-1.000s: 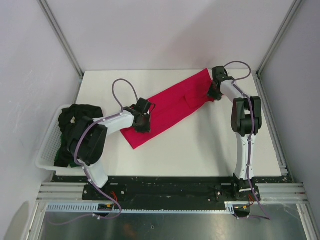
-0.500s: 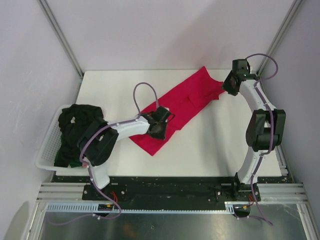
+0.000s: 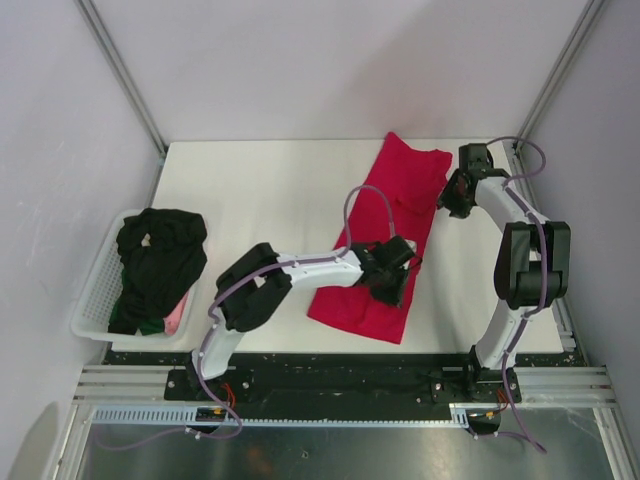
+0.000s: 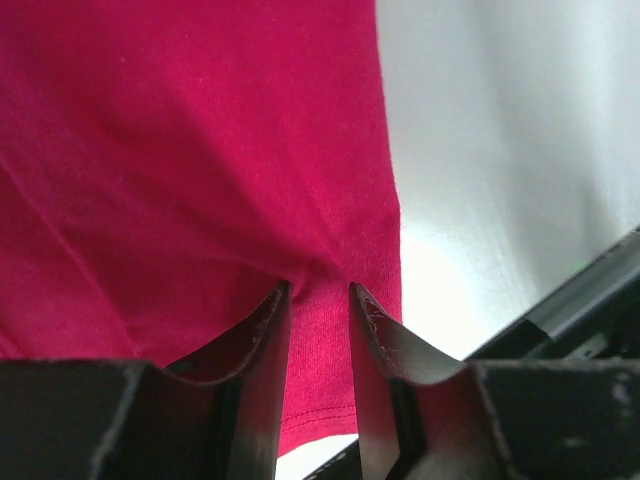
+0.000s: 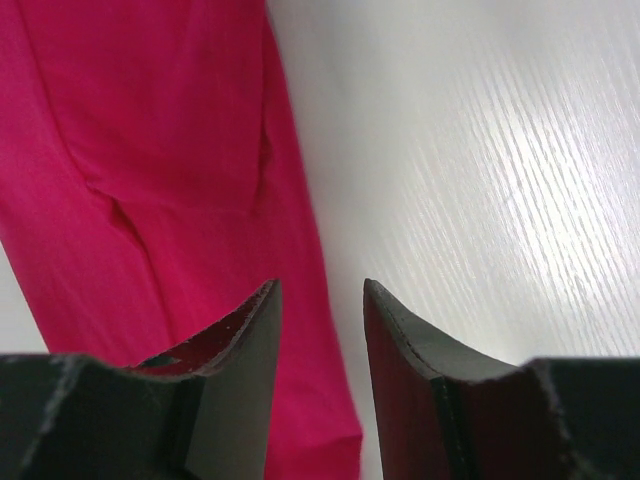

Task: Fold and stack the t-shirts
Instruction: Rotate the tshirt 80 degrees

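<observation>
Slightly open left pincer (image 4: 319,288): over red t-shirt (image 4: 180,150).
Right pincer (image 5: 320,285): half-parted; grip on shirt edge unclear.
Pink t-shirt (image 3: 176,316): mostly under black t-shirt (image 3: 160,252).

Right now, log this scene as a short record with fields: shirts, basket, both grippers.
Red shirt: crimson-red cloth t-shirt, lying as a long strip on the white table
Basket: white plastic lattice basket at left, holding a black cloth t-shirt over a pale pink one
Left gripper: slightly open over the red shirt's near end
Right gripper: over its far right edge; grip unclear
</observation>
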Robot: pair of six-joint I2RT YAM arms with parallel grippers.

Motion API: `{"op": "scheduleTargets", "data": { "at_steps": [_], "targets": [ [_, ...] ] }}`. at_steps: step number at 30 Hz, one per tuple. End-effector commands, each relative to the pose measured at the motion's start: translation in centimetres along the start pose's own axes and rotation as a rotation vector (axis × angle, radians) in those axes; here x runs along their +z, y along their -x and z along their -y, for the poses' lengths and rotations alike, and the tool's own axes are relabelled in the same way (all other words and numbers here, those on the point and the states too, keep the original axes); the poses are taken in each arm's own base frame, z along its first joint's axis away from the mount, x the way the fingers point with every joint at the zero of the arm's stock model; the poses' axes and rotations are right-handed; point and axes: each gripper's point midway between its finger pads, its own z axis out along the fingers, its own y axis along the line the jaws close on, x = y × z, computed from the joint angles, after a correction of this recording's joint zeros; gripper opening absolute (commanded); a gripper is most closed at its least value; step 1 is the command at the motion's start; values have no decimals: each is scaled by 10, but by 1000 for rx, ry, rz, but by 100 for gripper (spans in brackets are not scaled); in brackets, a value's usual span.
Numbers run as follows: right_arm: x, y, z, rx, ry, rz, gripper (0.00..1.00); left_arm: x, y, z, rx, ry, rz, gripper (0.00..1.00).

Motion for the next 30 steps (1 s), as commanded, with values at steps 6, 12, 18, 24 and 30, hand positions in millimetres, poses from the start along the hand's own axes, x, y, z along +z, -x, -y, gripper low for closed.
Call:
{"op": "scheduleTargets", "data": {
  "at_steps": [6, 12, 18, 24, 30],
  "targets": [
    [-62, -21, 0, 8, 69, 18, 43, -52, 14, 43, 24, -127, 64, 40],
    [-103, -89, -2, -34, 128, -30, 43, -100, 1, -11, 1, -39, 150, 42],
    [-126, -196, 28, -25, 154, -179, 43, -127, -15, -78, -109, 25, 217, 43],
    [-146, -261, 52, 11, 159, -274, 43, -133, -28, -114, -168, 46, 245, 43],
    [-151, -302, 56, -25, 152, -344, 43, -122, -41, -123, -190, 23, 230, 43]
  ]
}}
